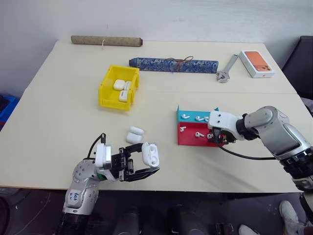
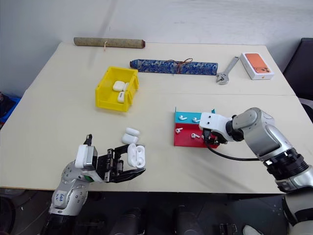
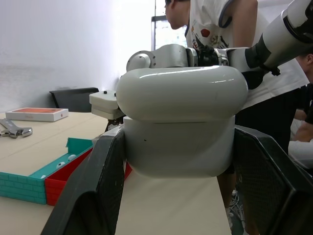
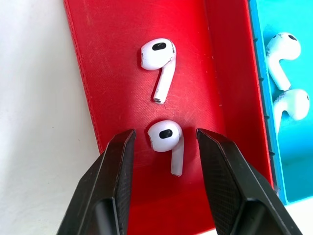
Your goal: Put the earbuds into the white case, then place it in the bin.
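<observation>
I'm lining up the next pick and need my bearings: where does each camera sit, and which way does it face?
Left and right eye views: on the head, looking down over the table; both arms show.
Left wrist view: along the left gripper, shut on the white case, facing the trays and right arm.
Right wrist view: looking down on the red tray; right gripper open around an earbud.
Shared: the red tray, the earbuds.
</observation>
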